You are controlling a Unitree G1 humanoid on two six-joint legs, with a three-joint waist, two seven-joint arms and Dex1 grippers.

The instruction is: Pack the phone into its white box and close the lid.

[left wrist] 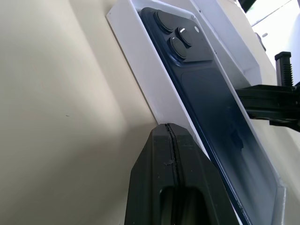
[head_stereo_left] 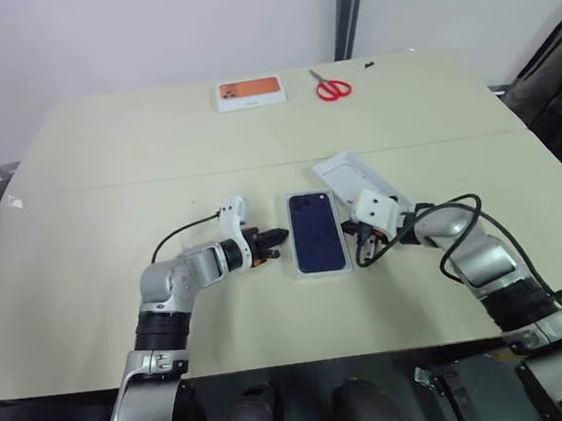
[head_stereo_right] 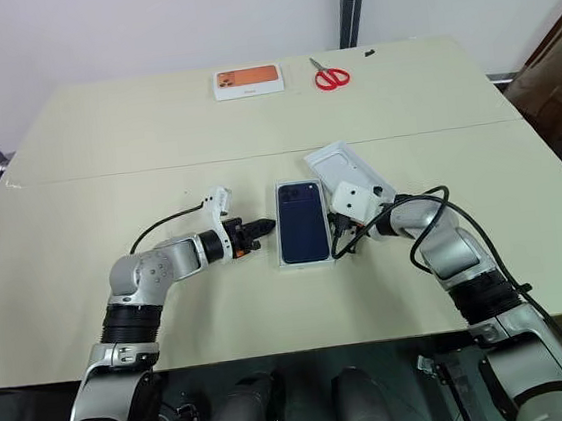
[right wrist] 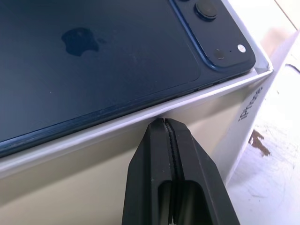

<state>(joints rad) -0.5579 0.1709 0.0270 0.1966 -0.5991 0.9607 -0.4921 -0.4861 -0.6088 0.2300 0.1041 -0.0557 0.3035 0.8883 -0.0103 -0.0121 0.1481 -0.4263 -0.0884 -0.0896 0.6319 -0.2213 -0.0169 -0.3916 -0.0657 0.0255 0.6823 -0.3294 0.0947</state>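
Beige table [head_stereo_left: 106, 169]; phone [head_stereo_left: 317, 231] in white box [left wrist: 140, 70]; closed hands flanking.

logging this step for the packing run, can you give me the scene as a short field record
phone: dark blue phone lying back up inside the white box, camera cluster at the far end
lid: white lid off, on the table just right of the box, angled
left claw: left claw shut, tips at the box's left side
right claw: right claw shut, tips against the box's right wall
far edge of table: orange-topped box, red scissors
step left: lid not yet on
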